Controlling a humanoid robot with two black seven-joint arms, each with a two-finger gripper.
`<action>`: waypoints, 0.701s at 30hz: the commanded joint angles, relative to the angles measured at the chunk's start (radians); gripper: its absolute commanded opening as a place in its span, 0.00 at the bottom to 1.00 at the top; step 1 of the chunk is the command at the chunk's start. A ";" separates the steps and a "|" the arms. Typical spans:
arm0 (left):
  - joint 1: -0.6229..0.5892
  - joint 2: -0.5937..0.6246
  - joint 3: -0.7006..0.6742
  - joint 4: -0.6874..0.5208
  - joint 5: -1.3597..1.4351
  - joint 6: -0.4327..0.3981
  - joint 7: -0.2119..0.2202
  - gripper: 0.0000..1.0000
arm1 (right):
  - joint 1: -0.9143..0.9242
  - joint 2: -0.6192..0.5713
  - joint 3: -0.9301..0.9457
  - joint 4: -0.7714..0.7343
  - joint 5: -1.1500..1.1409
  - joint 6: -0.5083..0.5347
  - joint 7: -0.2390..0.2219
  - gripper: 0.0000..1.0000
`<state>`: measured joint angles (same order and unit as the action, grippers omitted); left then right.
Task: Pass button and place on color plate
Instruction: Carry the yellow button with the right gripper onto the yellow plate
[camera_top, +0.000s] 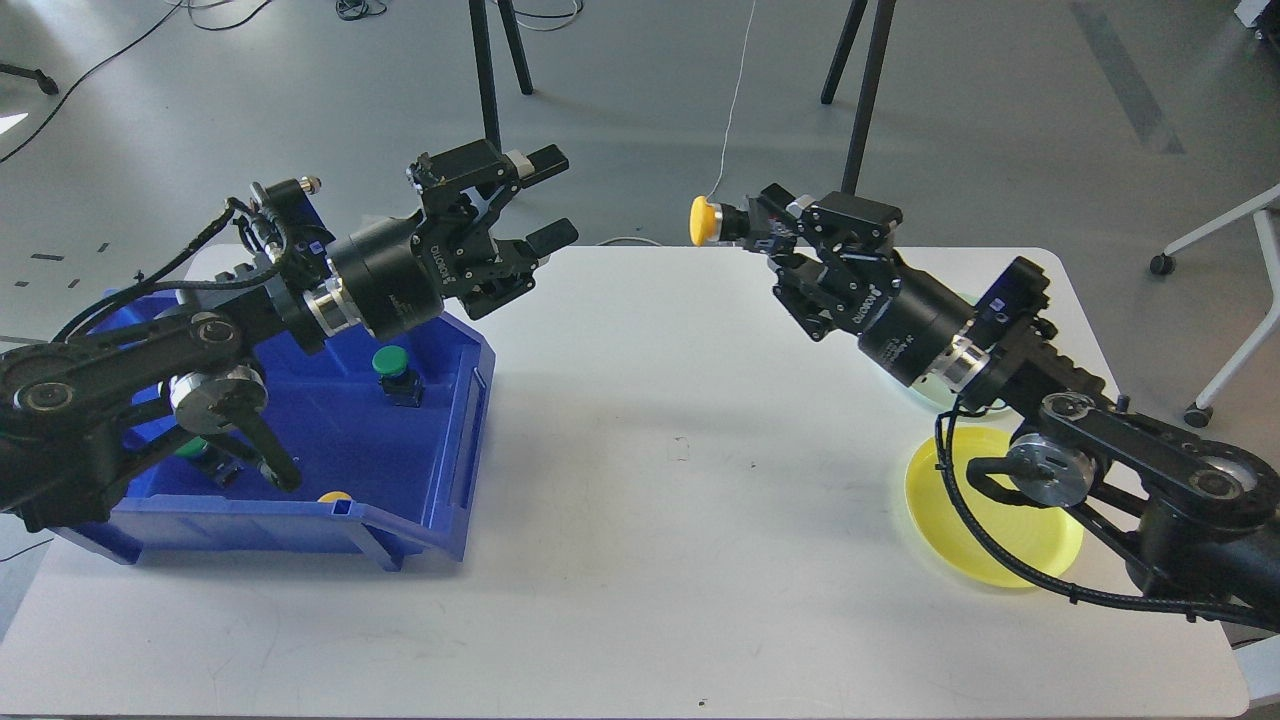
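My right gripper (752, 222) is shut on a yellow-capped button (704, 221) and holds it in the air above the table's far edge, cap pointing left. My left gripper (550, 197) is open and empty, above the far right corner of the blue bin (300, 520). A wide gap lies between the two grippers. The yellow plate (990, 520) lies at the right front under my right arm. The pale green plate behind it is mostly hidden by that arm.
The blue bin holds a green-capped button (390, 362), another green one (190, 447) behind my left arm, and a yellow one (333, 496) at its front wall. The white table (660, 520) ends close to the right of the plates.
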<state>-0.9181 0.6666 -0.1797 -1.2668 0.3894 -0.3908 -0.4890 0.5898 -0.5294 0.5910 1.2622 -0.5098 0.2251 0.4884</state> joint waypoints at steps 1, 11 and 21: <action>0.001 -0.005 0.000 0.001 0.000 0.000 0.000 0.77 | -0.163 -0.139 0.094 0.049 0.005 -0.090 0.000 0.12; 0.001 -0.013 -0.007 0.000 0.000 0.017 0.000 0.77 | -0.559 -0.382 0.082 0.143 0.004 -0.411 0.000 0.12; 0.002 -0.013 -0.007 0.000 0.000 0.017 0.000 0.78 | -0.647 -0.363 0.081 0.111 0.088 -0.423 0.000 0.32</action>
<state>-0.9170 0.6535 -0.1873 -1.2672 0.3895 -0.3741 -0.4888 -0.0531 -0.9001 0.6807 1.3778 -0.4703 -0.2039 0.4888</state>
